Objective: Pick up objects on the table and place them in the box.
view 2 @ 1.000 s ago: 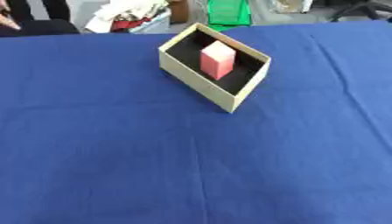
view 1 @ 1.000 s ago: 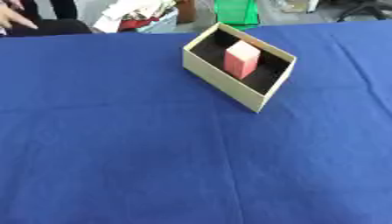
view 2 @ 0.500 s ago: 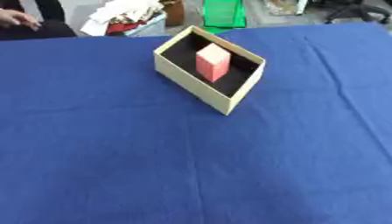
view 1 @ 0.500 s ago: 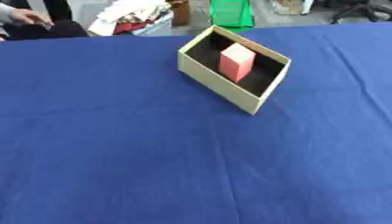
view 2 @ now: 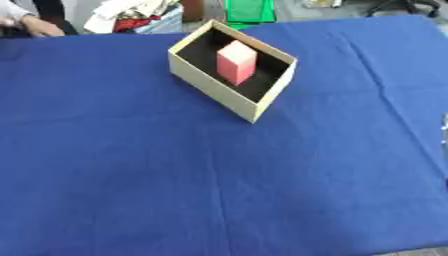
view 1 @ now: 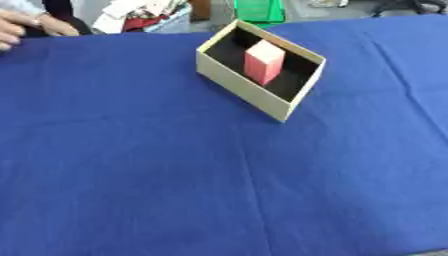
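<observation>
Standing upright inside the box [view 1: 260, 75], a pink block [view 1: 263, 62] is seen against the dark lining, roughly at the middle of the compartment and apart from the walls. The box is a shallow tan rectangle set askew on the table [view 1: 175, 190], toward the far edge and a little right of centre; its long axis runs from the far left down toward the near right, so one corner points at the near edge. The blue cloth around it shows no loose object in either eye view, out to every visible edge and corner.

Neither robot hand is shown in either view, so the state of the fingers cannot be told, nor can it be judged which hand lies nearer the box. A thin pale sliver is seen at the right edge of the right eye view; what it is cannot be made out.

With the only visible object already in the box, the task is judged to be complete or waiting on a fresh object. Were another piece to be set down, the approach would turn on the box's diagonal lie: a drop would be best made from above, over the open top, rather than across the tilted near wall.
</observation>
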Available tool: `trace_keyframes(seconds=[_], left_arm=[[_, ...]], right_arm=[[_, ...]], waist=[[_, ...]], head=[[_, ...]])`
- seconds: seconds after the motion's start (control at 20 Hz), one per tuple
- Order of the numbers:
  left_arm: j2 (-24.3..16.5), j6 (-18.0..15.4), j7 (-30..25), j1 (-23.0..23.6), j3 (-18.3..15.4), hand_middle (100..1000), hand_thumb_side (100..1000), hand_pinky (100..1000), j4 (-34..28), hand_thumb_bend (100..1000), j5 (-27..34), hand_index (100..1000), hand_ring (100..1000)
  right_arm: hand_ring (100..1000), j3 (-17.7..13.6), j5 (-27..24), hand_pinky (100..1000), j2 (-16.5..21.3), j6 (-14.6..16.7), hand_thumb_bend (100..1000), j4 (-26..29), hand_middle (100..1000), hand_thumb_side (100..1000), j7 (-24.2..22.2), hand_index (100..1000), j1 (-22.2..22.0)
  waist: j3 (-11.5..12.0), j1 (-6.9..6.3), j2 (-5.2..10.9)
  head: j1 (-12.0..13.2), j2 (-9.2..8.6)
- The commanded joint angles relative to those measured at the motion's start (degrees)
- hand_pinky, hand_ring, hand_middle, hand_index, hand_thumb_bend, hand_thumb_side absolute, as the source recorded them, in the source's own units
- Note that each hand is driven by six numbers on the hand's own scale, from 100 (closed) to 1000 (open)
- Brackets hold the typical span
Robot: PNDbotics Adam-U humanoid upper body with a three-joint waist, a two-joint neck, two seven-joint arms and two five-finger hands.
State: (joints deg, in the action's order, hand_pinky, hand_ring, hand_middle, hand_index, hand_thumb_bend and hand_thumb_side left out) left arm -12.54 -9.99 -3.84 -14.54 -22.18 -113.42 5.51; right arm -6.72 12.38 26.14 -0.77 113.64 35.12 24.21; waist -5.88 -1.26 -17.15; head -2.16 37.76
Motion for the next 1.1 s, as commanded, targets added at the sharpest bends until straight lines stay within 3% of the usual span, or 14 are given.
trace_keyframes(seconds=[0.05,0.5,1.1], left_arm=[[-0.44,-0.18,-0.26,-0.1,-0.61,733,901,776,-1.17,140,0.07,914,720],[-0.01,-0.37,-0.86,0.11,-0.79,734,898,783,-1.17,138,0.19,915,720],[0.34,-0.54,-0.96,0.42,-1.03,734,896,786,-1.17,137,0.12,915,721]], right_arm=[[759,-0.7,0.43,757,1.87,0.01,100,0.95,803,856,0.22,789,0.45],[759,-0.68,0.49,756,1.98,-0.06,100,0.95,804,855,0.24,789,0.38],[759,-0.63,0.51,755,2.1,-0.01,100,0.95,805,852,0.3,789,0.3]], waist=[[0.12,0.07,0.74],[0.51,-0.02,0.61],[1.5,0.01,0.8]], head=[[-0.14,0.15],[0.09,0.61],[4.73,-0.14]])
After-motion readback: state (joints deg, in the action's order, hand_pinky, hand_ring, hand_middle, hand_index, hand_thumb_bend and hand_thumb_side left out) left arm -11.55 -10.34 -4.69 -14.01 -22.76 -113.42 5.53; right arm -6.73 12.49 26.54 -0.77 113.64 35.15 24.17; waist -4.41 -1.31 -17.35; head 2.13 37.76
